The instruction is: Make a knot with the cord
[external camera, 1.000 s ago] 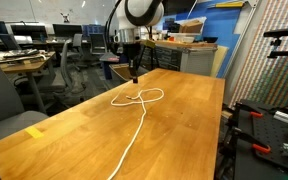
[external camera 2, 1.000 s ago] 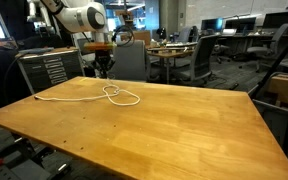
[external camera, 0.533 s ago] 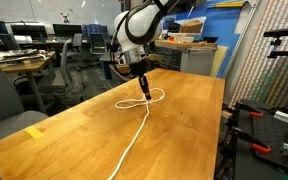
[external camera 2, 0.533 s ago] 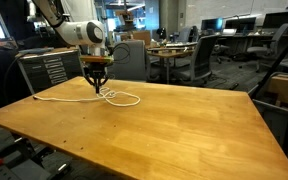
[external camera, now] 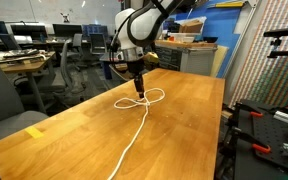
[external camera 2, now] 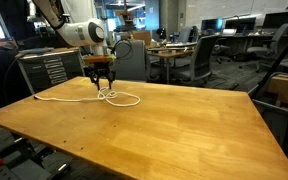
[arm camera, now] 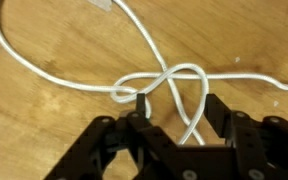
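The white cord [external camera: 144,98] lies on the wooden table [external camera: 184,120], crossed over itself into loose loops at the far end, with one long strand running to the near edge. In an exterior view the loops [external camera 2: 122,97] sit just below my gripper [external camera 2: 102,88]. My gripper [external camera: 138,88] hovers right over the crossing, pointing down. In the wrist view the cord [arm camera: 169,82] forms a pretzel-like crossing, and two strands run down between the spread fingers of my gripper [arm camera: 176,102]. The jaws stand apart and pinch nothing.
The table [external camera 2: 164,130] is a wide wooden top with a yellow tape patch [external camera: 34,131] near one corner. Office chairs [external camera 2: 134,60] and desks stand behind it, and a shelf with red clamps [external camera: 259,120] stands at its side.
My gripper came from behind the loops, dropped down onto the crossing, and its jaws went from shut to open. The cord's loops have shifted slightly.
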Available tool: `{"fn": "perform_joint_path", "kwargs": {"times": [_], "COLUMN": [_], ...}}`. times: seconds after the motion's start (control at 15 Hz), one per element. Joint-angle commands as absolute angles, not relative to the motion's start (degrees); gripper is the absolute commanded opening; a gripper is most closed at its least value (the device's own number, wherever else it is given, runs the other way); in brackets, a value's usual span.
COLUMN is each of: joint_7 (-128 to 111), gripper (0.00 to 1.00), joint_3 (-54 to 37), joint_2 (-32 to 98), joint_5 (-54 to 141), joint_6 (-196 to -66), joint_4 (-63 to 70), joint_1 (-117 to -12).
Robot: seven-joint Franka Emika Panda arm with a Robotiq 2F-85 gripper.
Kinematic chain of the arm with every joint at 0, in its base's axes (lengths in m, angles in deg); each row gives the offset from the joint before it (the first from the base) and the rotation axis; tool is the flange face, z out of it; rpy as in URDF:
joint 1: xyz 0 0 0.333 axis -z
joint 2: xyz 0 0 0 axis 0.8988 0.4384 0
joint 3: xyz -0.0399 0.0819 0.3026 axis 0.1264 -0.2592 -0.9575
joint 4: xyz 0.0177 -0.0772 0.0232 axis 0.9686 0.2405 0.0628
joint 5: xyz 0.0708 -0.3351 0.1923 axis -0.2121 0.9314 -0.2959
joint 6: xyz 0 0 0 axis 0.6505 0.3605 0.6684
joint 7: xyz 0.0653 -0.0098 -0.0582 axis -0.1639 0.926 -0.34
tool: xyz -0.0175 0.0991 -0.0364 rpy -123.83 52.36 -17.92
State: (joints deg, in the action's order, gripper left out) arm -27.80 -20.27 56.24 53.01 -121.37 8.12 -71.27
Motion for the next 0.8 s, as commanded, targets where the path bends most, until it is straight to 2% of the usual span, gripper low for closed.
{"fn": "perform_joint_path", "kwargs": {"times": [0.0, 0.07, 0.27, 0.73], "joint_7": [-22.9, -21.5, -16.6, -7.1], "gripper": [0.96, 1.0, 1.0, 0.85], "joint_3": [-18.1, -17.5, -14.5, -8.1], "joint_2": [55.9, 56.5, 58.1, 61.1], "joint_5": [54.8, 55.4, 58.8, 63.9], "joint_6": [-128.7, -130.7, -137.0, -142.5], "joint_4": [9.2, 8.9, 8.9, 8.8], "joint_1": [-72.9, -73.3, -75.7, -80.8]}}
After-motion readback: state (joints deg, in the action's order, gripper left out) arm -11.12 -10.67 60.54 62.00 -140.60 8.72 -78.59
